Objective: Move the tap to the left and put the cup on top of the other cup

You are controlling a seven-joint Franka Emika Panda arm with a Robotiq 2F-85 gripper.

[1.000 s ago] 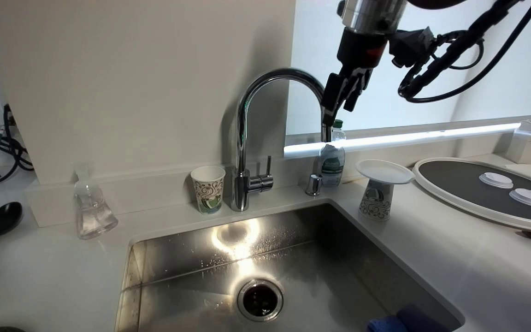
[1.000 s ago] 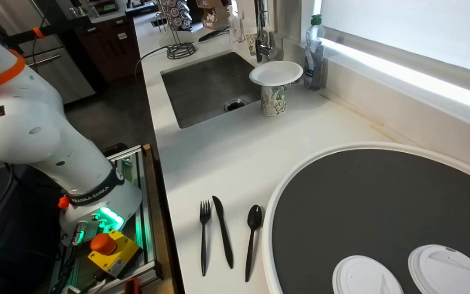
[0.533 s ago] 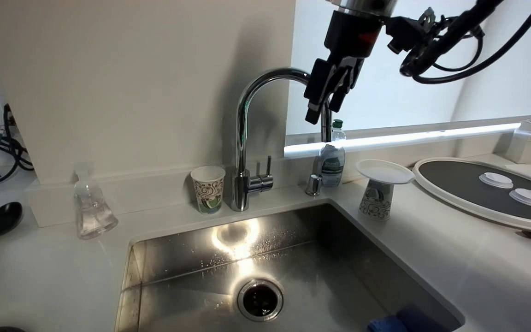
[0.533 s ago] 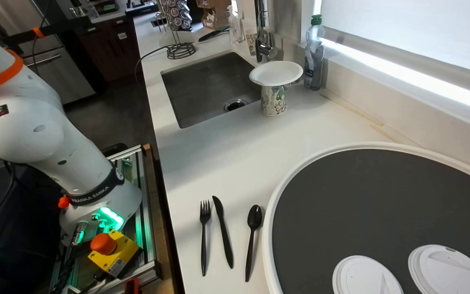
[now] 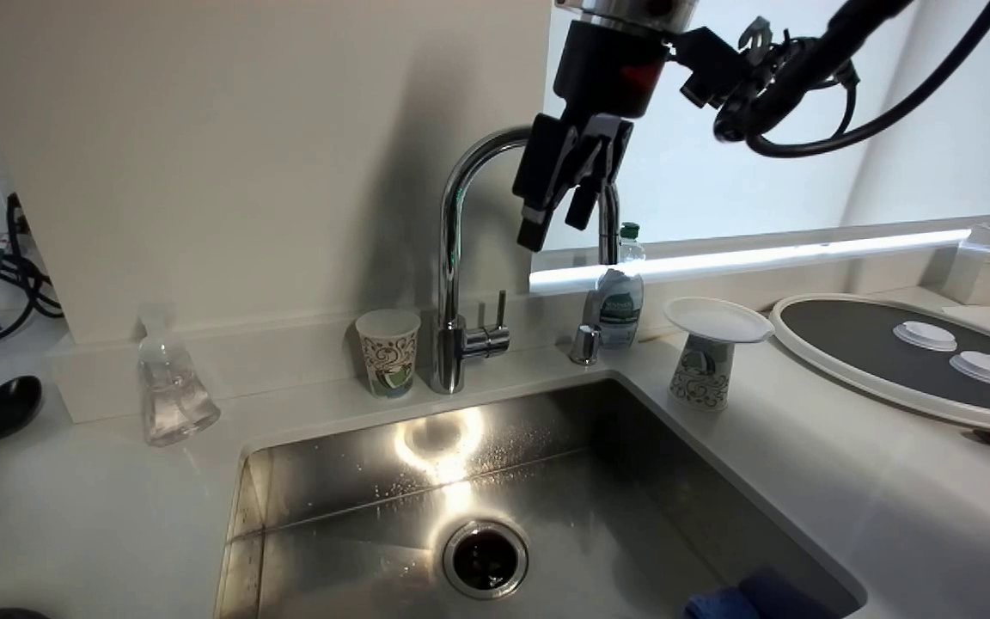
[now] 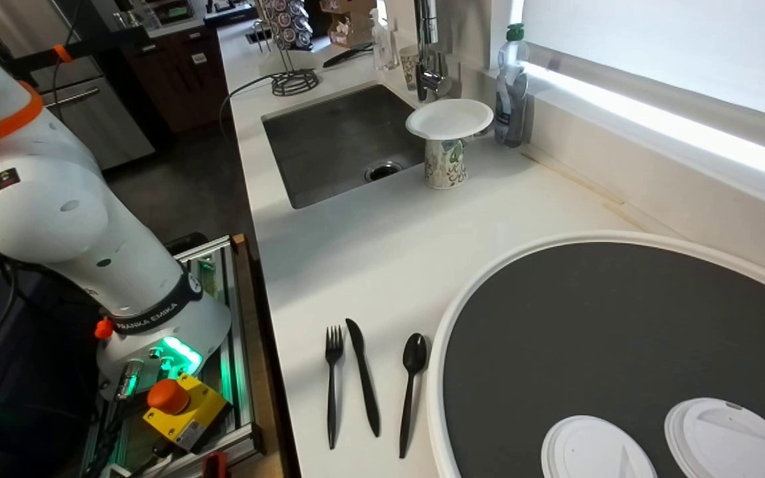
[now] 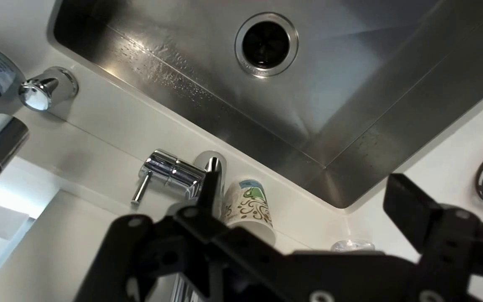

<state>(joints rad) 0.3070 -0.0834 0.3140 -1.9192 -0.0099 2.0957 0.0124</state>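
The chrome gooseneck tap (image 5: 450,258) stands behind the sink, its spout arching right in an exterior view; its body shows in the wrist view (image 7: 178,172). The cup, a patterned paper cup (image 5: 388,354), stands upright close beside the tap's base; it also shows in the wrist view (image 7: 247,203). The other cup (image 5: 701,376) is a patterned paper cup at the sink's right corner, with a white plate (image 5: 718,320) on its top; it also shows in an exterior view (image 6: 445,164). My gripper (image 5: 557,225) is open and empty, high in front of the tap's spout in that picture.
A sink (image 5: 314,432) lies below the tap. A green-capped soap bottle (image 5: 618,301) and a chrome dispenser (image 5: 585,346) stand behind its right corner. A clear bottle (image 5: 173,400) stands left. A round dark tray (image 6: 555,318) with white lids and black cutlery are on the counter.
My gripper has moved left across an exterior view, from beyond the spout's end to in front of the arch, and stays open. The tap and both cups have not moved.
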